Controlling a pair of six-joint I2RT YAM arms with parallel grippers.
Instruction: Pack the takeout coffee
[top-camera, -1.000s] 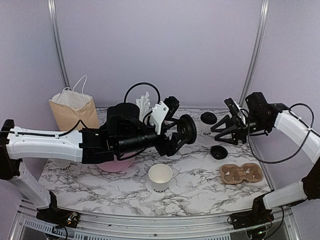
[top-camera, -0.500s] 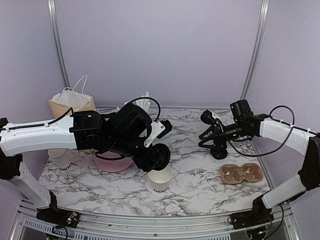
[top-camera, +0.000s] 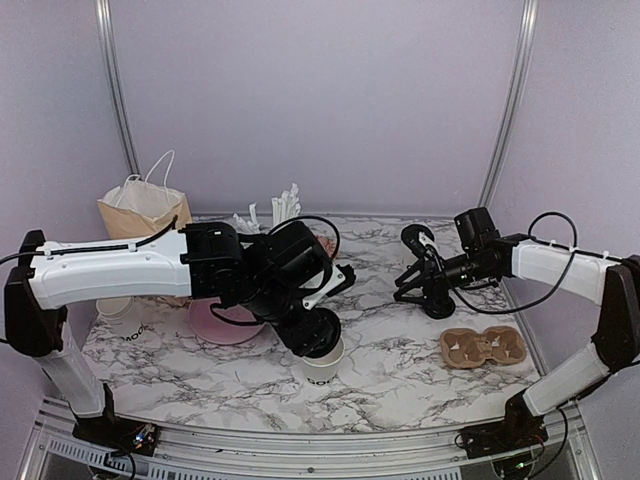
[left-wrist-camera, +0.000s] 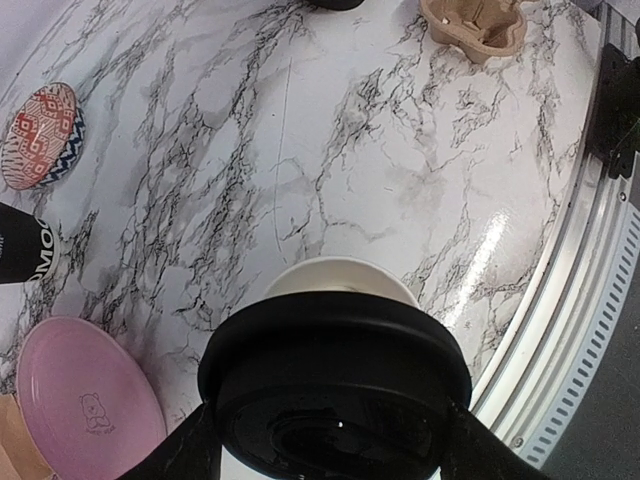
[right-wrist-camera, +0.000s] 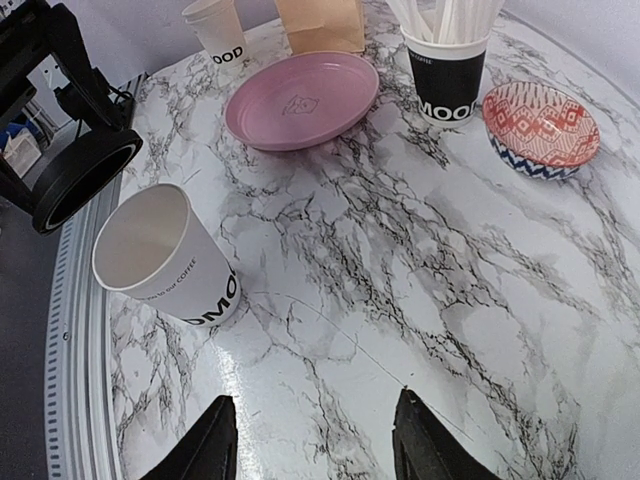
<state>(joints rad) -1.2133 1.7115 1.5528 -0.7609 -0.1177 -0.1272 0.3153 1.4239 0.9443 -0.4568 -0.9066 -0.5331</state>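
The white paper cup (top-camera: 323, 368) with black lettering stands open near the table's front middle. It also shows in the right wrist view (right-wrist-camera: 165, 262), and its rim shows in the left wrist view (left-wrist-camera: 340, 274). My left gripper (top-camera: 312, 336) is shut on the round black lid (left-wrist-camera: 335, 385), with a finger on each side. It holds the lid tilted, just above the cup's rim and a little to one side, not seated (right-wrist-camera: 85, 180). My right gripper (right-wrist-camera: 315, 440) is open and empty, low over the marble to the right of the cup (top-camera: 410, 286).
A brown two-cup carrier (top-camera: 483, 347) lies front right, with a spare black lid and a lidded white cup behind it. A pink plate (top-camera: 222, 326), a paper bag (top-camera: 140, 214), a black cup of straws (right-wrist-camera: 450, 60), a patterned bowl (right-wrist-camera: 540, 115) and stacked cups (right-wrist-camera: 220, 30) stand left and back.
My left arm has swung down and toward the front, bringing the lid from mid-air to just over the cup. My right gripper has moved left and lower over the table.
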